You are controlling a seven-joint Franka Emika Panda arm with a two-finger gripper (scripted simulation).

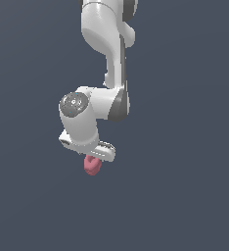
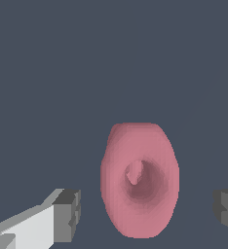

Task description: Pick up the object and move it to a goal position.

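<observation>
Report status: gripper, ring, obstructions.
Gripper open, fingers straddling pink ring, no contact seen. Ring directly under gripper. Nothing in the way.

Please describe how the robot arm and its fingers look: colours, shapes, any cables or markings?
The arm has smooth, rounded white shells with dark grey bands at the joints and a grey round cap on the wrist. The gripper has blocky fingers, white with dark grey tips. No cables or markings show.
</observation>
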